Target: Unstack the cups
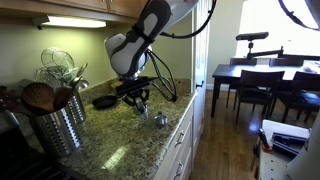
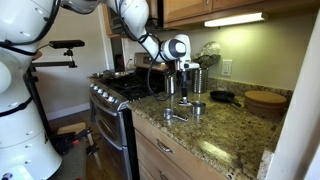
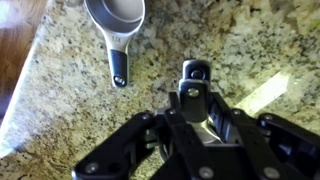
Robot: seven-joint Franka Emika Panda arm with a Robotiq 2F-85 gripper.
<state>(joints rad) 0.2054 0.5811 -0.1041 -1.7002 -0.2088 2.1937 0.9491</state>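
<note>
My gripper [image 3: 197, 118] points down over the granite counter [image 3: 70, 110], with its jaws closing but still open around the dark handle [image 3: 195, 72] of a small silver cup; a bit of the cup's shiny bowl [image 3: 203, 122] shows between the fingers. A second silver cup [image 3: 115, 22] with a dark handle lies apart on the counter, beyond the fingertips. In both exterior views the gripper [image 1: 140, 98] [image 2: 183, 92] hangs low over the counter, with a cup [image 1: 160, 119] [image 2: 172, 115] lying loose beside it. A third cup sits nested with the one between my jaws.
A ribbed steel utensil canister [image 1: 55, 122] with wooden spoons and a whisk stands at the counter's near end. A dark round pan [image 1: 104, 101] [image 2: 222, 96] sits behind the gripper. The stove [image 2: 118, 92] adjoins the counter. The counter edge [image 3: 25, 100] drops to the wooden floor.
</note>
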